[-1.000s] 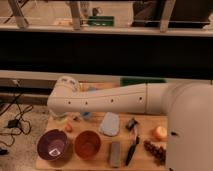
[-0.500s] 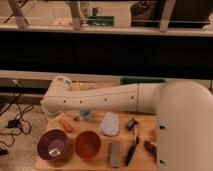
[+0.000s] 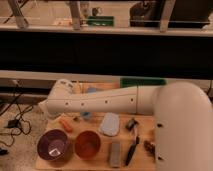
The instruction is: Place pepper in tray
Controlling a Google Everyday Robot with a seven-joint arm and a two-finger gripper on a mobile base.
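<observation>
The pepper, a small slim orange-red piece, lies on the wooden table at the left, just below my white arm. The green tray sits at the back right, mostly hidden behind the arm; only its far rim shows. My gripper is largely hidden at the arm's left end, above the table's back left. A small dark bit and a blue cup show under the arm, right of the pepper and apart from it.
A purple bowl and an orange bowl stand at the front left. A pale blue pad, a grey bar, a black tool and a dark red cluster lie to the right. The arm's shoulder covers the table's right side.
My arm has shifted to the left and now covers the table's right side, hiding the round orange fruit. The pepper lies where it was.
</observation>
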